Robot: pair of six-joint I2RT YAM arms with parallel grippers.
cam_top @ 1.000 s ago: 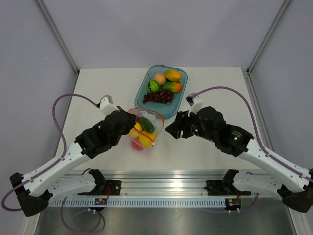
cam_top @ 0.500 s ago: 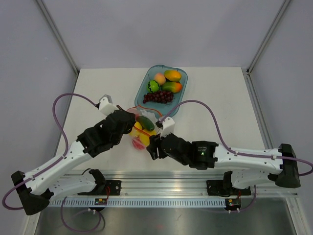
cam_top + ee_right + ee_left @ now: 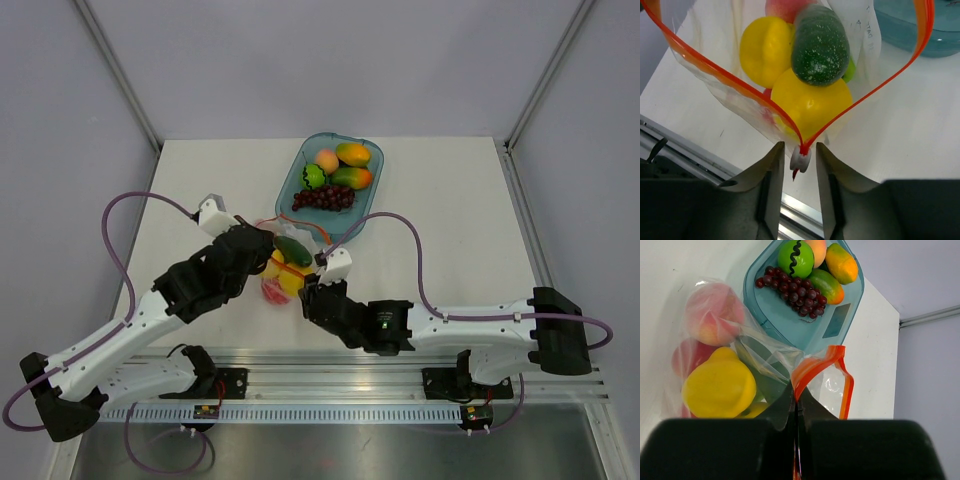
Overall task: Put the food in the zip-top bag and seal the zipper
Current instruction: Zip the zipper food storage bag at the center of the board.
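1. Bag filled, mouth agape: the zip-top bag (image 3: 285,265) lies just on the near side of the blue tray (image 3: 300,165). A cucumber (image 3: 820,42), a lemon (image 3: 812,100) and a peach (image 3: 712,315) are packed inside, with more yellow and red pieces beneath.
2. The left gripper (image 3: 795,405) is pinched tight on the zipper (image 3: 735,82), gripping the red-orange strip closer to the tray than its partner does.
3. The right gripper (image 3: 799,150) works at the bag corner farthest from the tray. Its jaws are apart, one on each side of the white slider (image 3: 800,159), with a sliver of daylight on both sides and no contact visible.
4. Grapes (image 3: 323,197) and mangoes (image 3: 352,165) sit in the tray, with a green ball and a peach-coloured fruit beside them. Judging by where both grippers are set, the step in hand is sealing, not loading.
5. The next move appears to call for the right jaws to nip the slider squarely. They would then draw it along the strip toward the tray while the left pinch anchors the far end.
6. The cucumber rides high near the mouth and may resist the two strips meeting.
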